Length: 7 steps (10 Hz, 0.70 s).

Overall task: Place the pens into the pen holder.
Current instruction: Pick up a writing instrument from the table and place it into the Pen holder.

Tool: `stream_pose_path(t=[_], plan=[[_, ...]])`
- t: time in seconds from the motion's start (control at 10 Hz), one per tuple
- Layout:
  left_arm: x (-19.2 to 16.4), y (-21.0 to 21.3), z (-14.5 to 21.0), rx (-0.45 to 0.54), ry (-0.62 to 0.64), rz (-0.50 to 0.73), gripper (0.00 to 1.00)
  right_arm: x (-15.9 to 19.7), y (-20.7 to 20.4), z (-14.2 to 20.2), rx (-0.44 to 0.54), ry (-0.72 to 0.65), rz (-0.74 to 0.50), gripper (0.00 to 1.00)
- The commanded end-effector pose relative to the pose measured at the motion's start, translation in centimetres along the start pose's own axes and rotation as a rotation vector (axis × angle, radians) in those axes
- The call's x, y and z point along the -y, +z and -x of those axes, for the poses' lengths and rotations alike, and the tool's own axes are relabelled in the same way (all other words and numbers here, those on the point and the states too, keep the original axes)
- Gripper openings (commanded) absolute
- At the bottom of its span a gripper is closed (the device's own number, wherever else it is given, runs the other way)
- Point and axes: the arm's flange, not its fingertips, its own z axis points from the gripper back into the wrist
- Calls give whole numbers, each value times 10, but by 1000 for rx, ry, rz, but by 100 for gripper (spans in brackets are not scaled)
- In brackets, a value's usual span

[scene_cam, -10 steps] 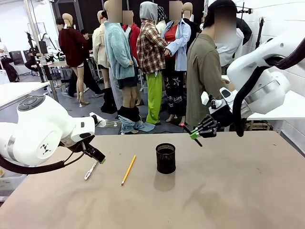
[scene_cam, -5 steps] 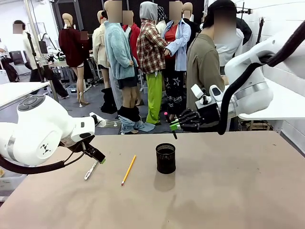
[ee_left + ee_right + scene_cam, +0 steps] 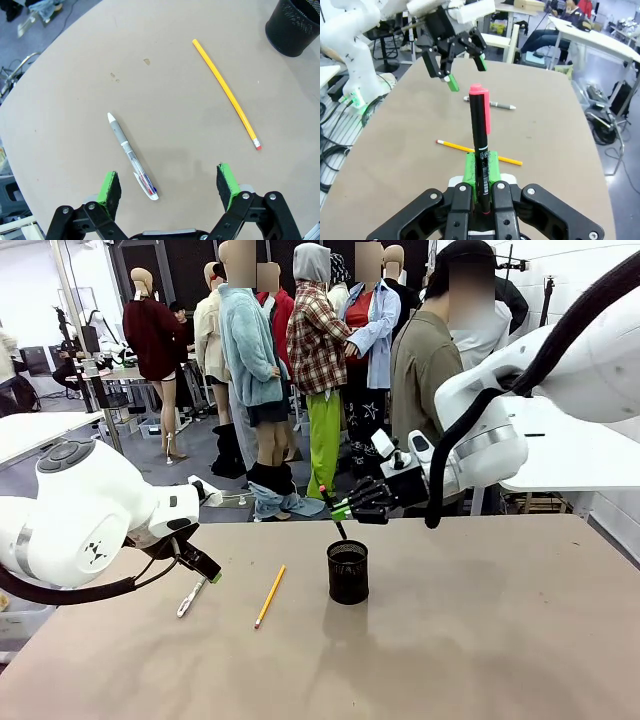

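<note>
The black mesh pen holder stands mid-table, also seen in the left wrist view's top right corner. My right gripper hangs just above and behind it, shut on the dark pen with the red-pink end, which rises between the fingers. The yellow pencil lies left of the holder. Farther left lies the silver-white pen. My left gripper hovers open just above the silver-white pen, fingers either side of its near end.
A person stands at the far side of the table behind my right arm. The brown tabletop is bare to the right and front of the holder. The table's left edge curves close to the silver-white pen.
My right gripper has carried the dark pen leftward from the table's right side to just above the holder. The left arm, pencil and silver-white pen have not moved.
</note>
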Motion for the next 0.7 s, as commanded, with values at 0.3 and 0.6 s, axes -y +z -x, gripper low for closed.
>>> stream_pose_path(t=[0.3, 0.6], plan=[[-2, 0, 1, 1, 5, 0, 100, 7, -14, 27, -55, -73, -41, 0], [-2, 0, 1, 1, 5, 0, 100, -5, -8, 37, -49, -86, -35, 6]])
